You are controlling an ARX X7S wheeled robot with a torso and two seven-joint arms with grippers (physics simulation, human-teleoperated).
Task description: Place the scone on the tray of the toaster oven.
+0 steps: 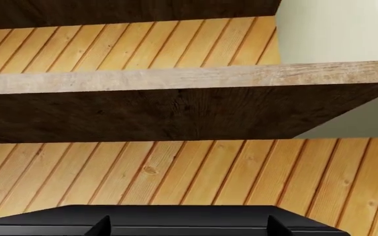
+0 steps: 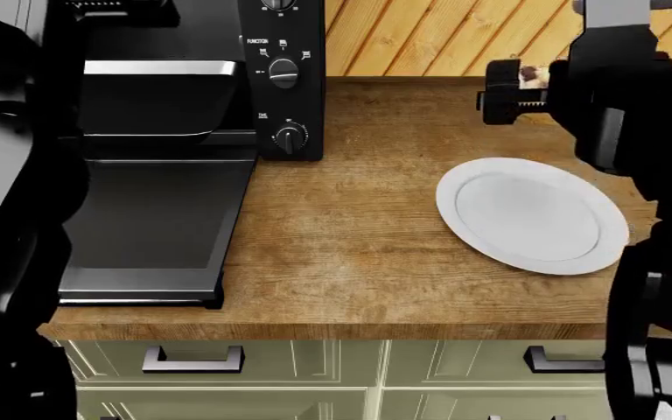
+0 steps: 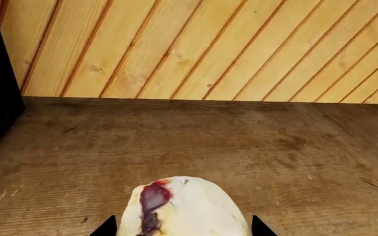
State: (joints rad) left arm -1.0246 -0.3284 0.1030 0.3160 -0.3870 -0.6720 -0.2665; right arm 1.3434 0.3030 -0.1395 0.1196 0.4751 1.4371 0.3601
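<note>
The scone is pale yellow with a dark red chunk and sits between the fingertips of my right gripper, which is shut on it. In the head view the right gripper holds the scone above the counter, behind the plate and to the right of the toaster oven. The black tray sits inside the oven's opening, above the folded-down door. My left gripper is open and empty, with its fingertips wide apart over the oven's black top.
An empty white plate lies on the wooden counter, right of centre. A wooden shelf hangs above the oven against the plank wall. Drawers with handles are below the counter's front edge.
</note>
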